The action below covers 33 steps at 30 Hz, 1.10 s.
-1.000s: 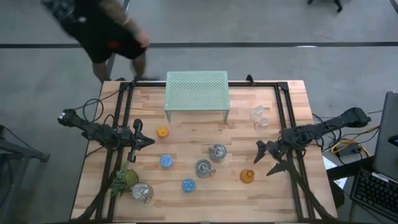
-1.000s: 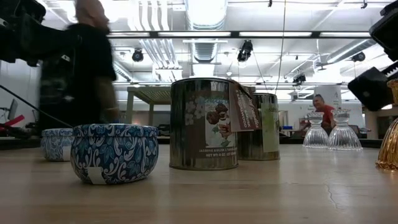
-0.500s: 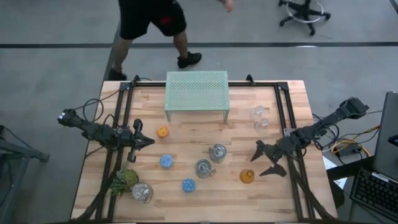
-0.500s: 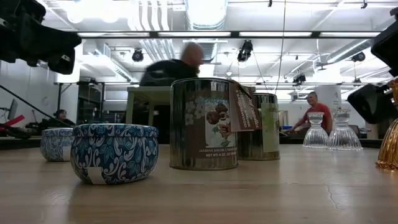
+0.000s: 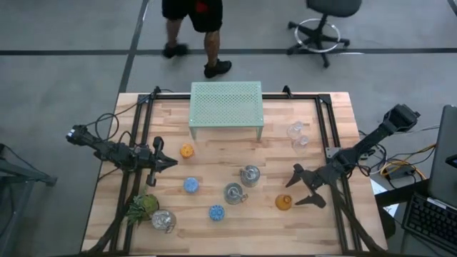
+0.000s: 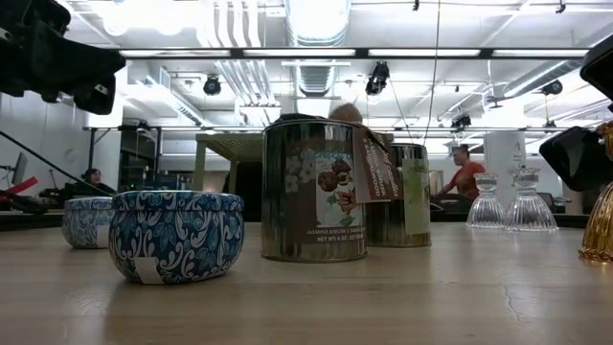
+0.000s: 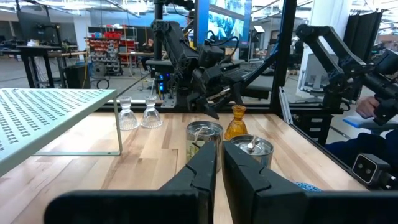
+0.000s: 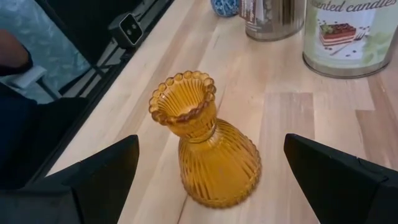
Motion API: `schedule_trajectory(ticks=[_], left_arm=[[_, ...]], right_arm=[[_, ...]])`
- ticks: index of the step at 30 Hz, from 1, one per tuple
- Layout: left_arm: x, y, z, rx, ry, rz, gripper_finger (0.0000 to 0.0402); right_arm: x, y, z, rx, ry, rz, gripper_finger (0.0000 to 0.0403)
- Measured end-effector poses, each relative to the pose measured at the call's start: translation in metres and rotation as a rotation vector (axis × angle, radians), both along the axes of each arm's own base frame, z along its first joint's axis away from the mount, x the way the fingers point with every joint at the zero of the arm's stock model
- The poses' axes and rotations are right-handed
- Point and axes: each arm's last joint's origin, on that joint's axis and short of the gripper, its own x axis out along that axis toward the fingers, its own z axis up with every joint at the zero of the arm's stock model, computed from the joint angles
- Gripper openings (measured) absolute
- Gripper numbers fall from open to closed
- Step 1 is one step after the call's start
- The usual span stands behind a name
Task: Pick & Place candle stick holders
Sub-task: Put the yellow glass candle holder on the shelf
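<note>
I have the right gripper (image 5: 303,187) spread wide and empty, hanging just at three o'clock of the amber glass holder (image 5: 283,203) near the table's right front. In the right wrist view that holder (image 8: 208,146) sits upright between my two dark fingers (image 8: 99,177), touched by neither.

I judge it light but brittle: ribbed glass, smooth enough to slide under metal pads, so I would close gently. The narrow neck under the beaded, flared rim looks the best hold, since the rim would stop it slipping down; the wide ribbed skirt is the poorer choice. It is honey-orange, bell-shaped at the base, with a scalloped mouth.

The others look sturdier. Two silvery metal holders (image 5: 249,175) (image 5: 233,193) stand near the middle, a third (image 5: 163,220) at the front left beside the green plant (image 5: 143,206); these are tins with labels and probably heavier. Two blue patterned ones (image 5: 191,185) (image 5: 216,213) lie at seven o'clock of the centre, a small orange one (image 5: 186,151) at ten o'clock. Two clear glass holders (image 5: 297,133) stand at two o'clock, beside the pale-green mesh stand (image 5: 226,104).

The left gripper (image 5: 165,162) waits at the left side, its fingers (image 7: 205,168) nearly together around nothing.
</note>
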Motion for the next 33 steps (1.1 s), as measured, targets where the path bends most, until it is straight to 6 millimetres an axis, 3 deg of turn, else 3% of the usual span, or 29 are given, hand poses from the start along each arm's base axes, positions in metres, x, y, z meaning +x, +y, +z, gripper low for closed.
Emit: schedule_trajectory(ticks=[22, 27, 33], left_arm=[[0.000, 0.000, 0.000, 0.000, 0.000, 0.000, 0.0030], [0.000, 0.000, 0.000, 0.000, 0.000, 0.000, 0.0030], [0.000, 0.000, 0.000, 0.000, 0.000, 0.000, 0.0030]], right_arm=[[0.030, 0.024, -0.016, -0.062, -0.029, -0.023, 0.0388], [0.044, 0.035, -0.014, -0.109, -0.038, 0.004, 0.0363], [0.051, 0.043, -0.012, -0.113, -0.045, 0.071, 0.0301]])
